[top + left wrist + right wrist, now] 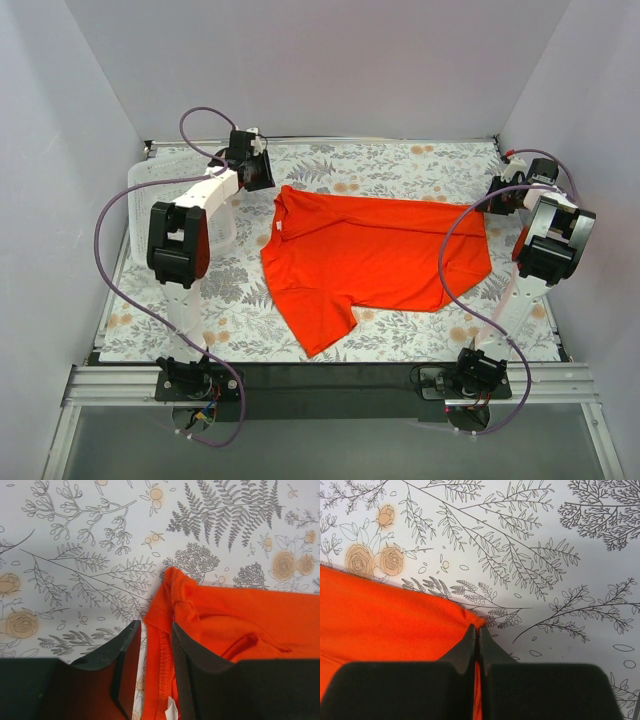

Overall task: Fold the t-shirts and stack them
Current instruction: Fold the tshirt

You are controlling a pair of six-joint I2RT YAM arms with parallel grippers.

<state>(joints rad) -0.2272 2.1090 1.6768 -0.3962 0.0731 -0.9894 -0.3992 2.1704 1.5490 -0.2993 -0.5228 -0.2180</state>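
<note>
Count: one t-shirt (pixel 375 255), one basket (pixel 150 190), two claws.
Near edge: black rail (pixel 330 380) along the front; a strip of bare floral table (pixel 230 330) lies between it and the shirt's nearest sleeve.
T-shirt: orange-red, spread mid-table, collar to the left, hem to the right, one sleeve pointing at the near edge.
Room: open cloth on the near and far sides of the shirt; white walls (pixel 330 60) close in left, right and back.
Right claw (pixel 477 628): at the hem's far right corner, jaws pressed together on the fabric, a sliver of orange between them.
Left claw (pixel 155 627): at the collar end, jaws standing apart, raised above the table; fabric below, not in the gap.
Basket: white, perforated, far left by the wall, apart from the shirt.
</note>
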